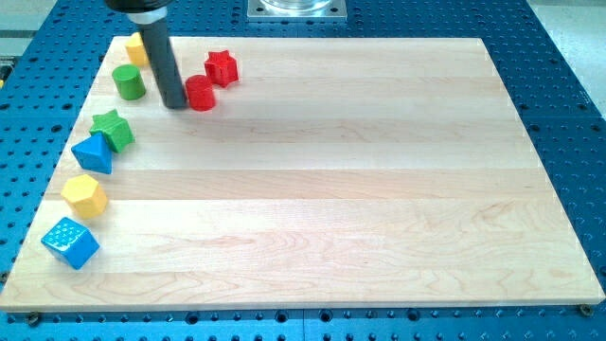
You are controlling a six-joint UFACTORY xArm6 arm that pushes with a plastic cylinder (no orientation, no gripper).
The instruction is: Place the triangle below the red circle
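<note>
— Blue triangle (pixel 95 152)? Near the board's (pixel 331 189) left edge, apex toward the view's top, touching the green star (pixel 114 129).

— Red circle (pixel 200 93)? Well up-right, beside the red star (pixel 222 67); my tip (pixel 175 105) just left, touching or nearly. No gripper, only a rod.

— Elsewhere? Green cylinder (pixel 129 81), yellow hexagon (pixel 84 195), blue cube (pixel 70 242).

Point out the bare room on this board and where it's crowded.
Free: everything toward the view's right of the red star and red circle, down to the bottom edge. Crowded: the left edge, from green cylinder past blue triangle to blue cube. My tip sits beside the red circle's left.
</note>
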